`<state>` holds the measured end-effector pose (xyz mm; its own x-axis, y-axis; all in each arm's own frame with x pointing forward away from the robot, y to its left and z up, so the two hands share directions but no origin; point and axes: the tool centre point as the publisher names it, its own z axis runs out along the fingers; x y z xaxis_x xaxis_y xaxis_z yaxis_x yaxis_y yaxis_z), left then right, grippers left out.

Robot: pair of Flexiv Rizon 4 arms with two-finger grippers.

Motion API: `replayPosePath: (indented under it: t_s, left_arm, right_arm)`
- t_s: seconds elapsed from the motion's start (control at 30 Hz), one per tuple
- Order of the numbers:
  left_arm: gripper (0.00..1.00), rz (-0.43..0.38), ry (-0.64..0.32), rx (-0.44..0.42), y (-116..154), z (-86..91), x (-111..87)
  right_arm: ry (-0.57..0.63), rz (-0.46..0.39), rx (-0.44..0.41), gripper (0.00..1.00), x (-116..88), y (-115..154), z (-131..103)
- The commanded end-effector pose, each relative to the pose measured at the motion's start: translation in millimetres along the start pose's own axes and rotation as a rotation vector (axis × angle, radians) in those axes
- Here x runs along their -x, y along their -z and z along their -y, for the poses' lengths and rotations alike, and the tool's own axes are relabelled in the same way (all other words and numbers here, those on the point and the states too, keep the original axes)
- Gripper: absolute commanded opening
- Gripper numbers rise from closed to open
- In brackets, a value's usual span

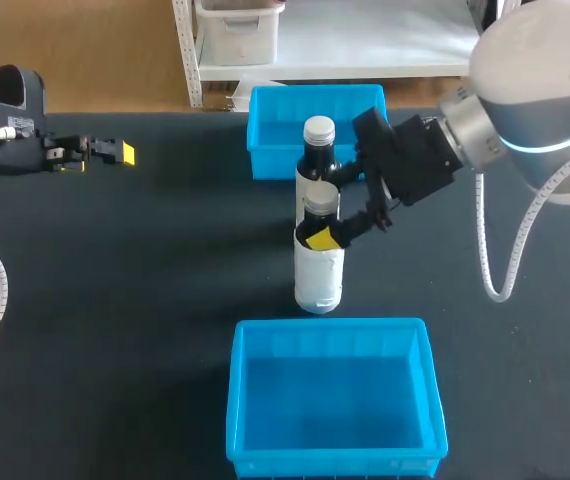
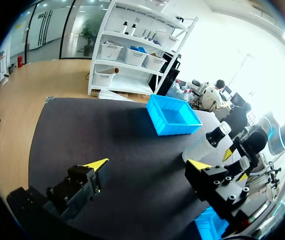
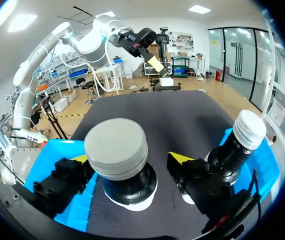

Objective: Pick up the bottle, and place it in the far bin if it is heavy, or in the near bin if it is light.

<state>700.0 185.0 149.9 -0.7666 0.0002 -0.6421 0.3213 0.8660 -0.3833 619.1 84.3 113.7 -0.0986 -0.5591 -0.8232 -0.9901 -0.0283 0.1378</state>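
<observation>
Two fingers of my right gripper [image 3: 130,159] stand apart on either side of the neck of the bottle [image 3: 116,147], just under its grey cap. A thin strip of dark table shows between the right-hand yellow tip and the neck, so the jaws are open around it, not clamped. That bottle stands upright on the table [image 1: 145,280], between the two blue bins. A second bottle [image 3: 242,135] with a white cap stands upright just beside my right gripper, on the far side, close against the front wall of the far bin [image 1: 270,160]. The near bin [image 1: 330,325] sits just past the gripped-around bottle's base, toward me. Well away, at the table's far left edge, my left gripper [image 2: 148,164] hangs over bare table, jaws wide open with nothing between them.
</observation>
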Motion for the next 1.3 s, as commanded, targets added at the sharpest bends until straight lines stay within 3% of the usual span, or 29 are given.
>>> replayPosePath:
  t_s: [0.03,0.1,0.17,0.23,0.33,0.7,0.87,1.0,1.3]
  left_arm:
    - [1.0,0.0,0.0,0.0,0,0.0,0.0]
    - [1.0,0.0,0.0,0.0,0,0.0,0.0]
    - [1.0,0.0,0.0,0.0,0,0.0,0.0]
    - [1.0,0.0,0.0,0.0,0,0.0,0.0]
    - [1.0,0.0,0.0,0.0,0,0.0,0.0]
    - [1.0,0.0,0.0,0.0,0,0.0,0.0]
    - [1.0,0.0,0.0,0.0,0,0.0,0.0]
    - [1.0,0.0,0.0,0.0,0,0.0,0.0]
    - [1.0,0.0,0.0,0.0,0,0.0,0.0]
  right_arm:
    - [-0.001,0.002,-0.004,1.0,-1,3,-2]
    - [-0.001,0.004,-0.005,0.81,-1,4,-2]
    - [0.0,0.005,-0.007,0.69,-1,4,-2]
    - [0.0,0.006,-0.007,0.65,-1,5,-2]
    - [0.002,0.008,-0.007,0.5,-1,5,-3]
    - [0.011,0.008,-0.004,0.44,1,5,-4]
    - [0.013,0.008,-0.003,0.28,1,6,-6]
    - [0.012,0.009,-0.002,0.0,1,7,-8]
    - [0.019,0.014,-0.008,0.0,4,14,-12]
